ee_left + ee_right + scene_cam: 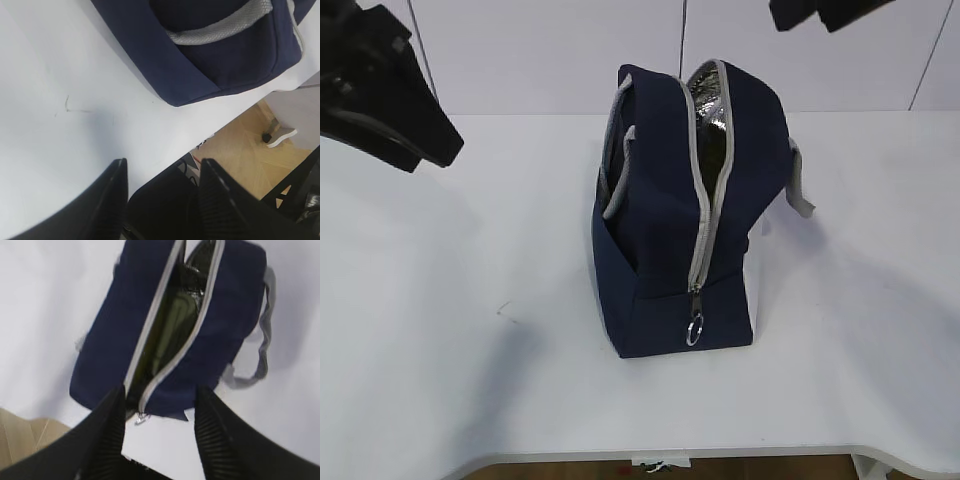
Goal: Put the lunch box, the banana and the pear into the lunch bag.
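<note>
One lunch bag [665,250] stands upright in the middle of the white worktop [440,350], its grey zipper [703,215] parted along the top so the silver foil lining shows at the far end. Looking down from the right wrist view, I can make out something sage-green lying deep in the slot, probably the lunch box [170,325] already inside; the blur keeps me from being sure. No banana or pear shows anywhere on the worktop, so they may be inside too, or simply out of sight.

The right end effector [160,405] hangs high up to the right of the bag, fingers spread wide and empty. The left end effector [162,175] hovers over bare worktop at the near left of the bag, also spread apart and holding nothing.

If anything remains to go in, I'd say the opening is the trouble: it is narrow and the fabric walls sag inward. One arm should pull a zipper edge or the grey handle [617,165] sideways to widen the mouth while the other lowers the item lengthwise along the slot.
</note>
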